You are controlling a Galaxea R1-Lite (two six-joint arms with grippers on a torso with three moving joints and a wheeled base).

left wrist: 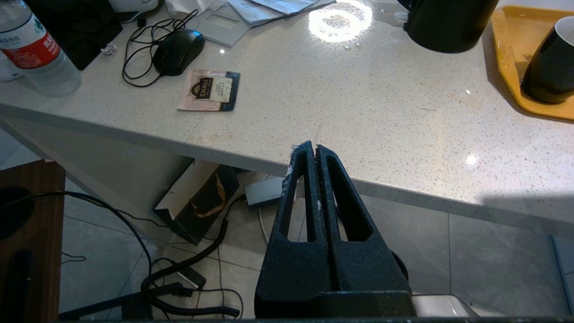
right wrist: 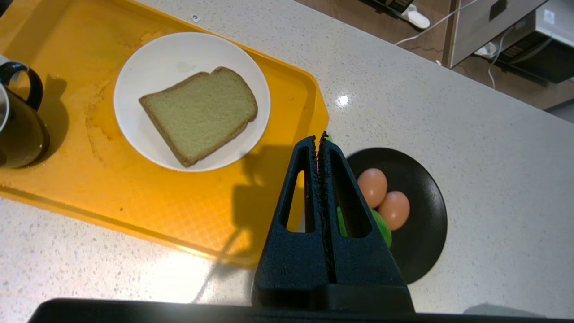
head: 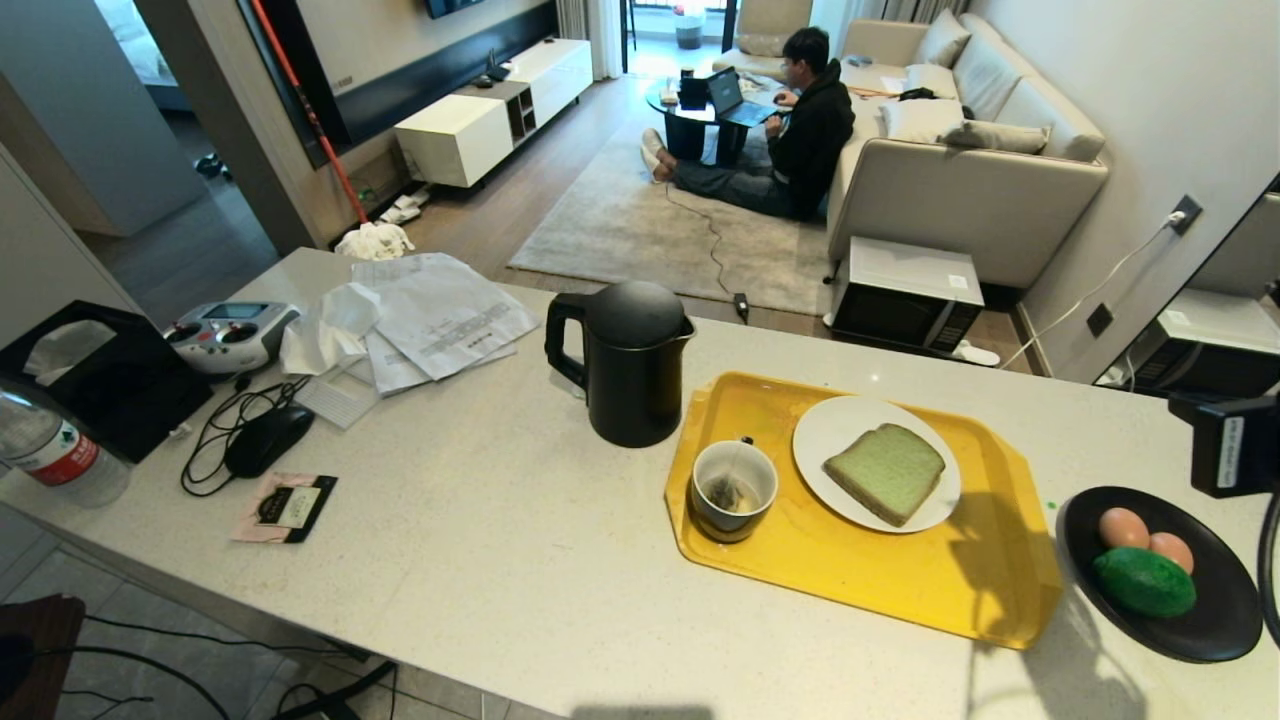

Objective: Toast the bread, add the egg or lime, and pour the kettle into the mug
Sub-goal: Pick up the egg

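One sachet (left wrist: 209, 90) reads "CHALI"; bottle label (left wrist: 30, 46) illegible.

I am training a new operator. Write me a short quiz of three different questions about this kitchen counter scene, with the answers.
1. True or false: the bread lies on a white plate.
2. What shares the black dish with the lime? A) two eggs B) a mug C) a spoon
3. Fill in: the mug stands on the yellow ____.

Key: 1 true; 2 A; 3 tray.

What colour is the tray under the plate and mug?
Yellow; the tray shows best in the head view.
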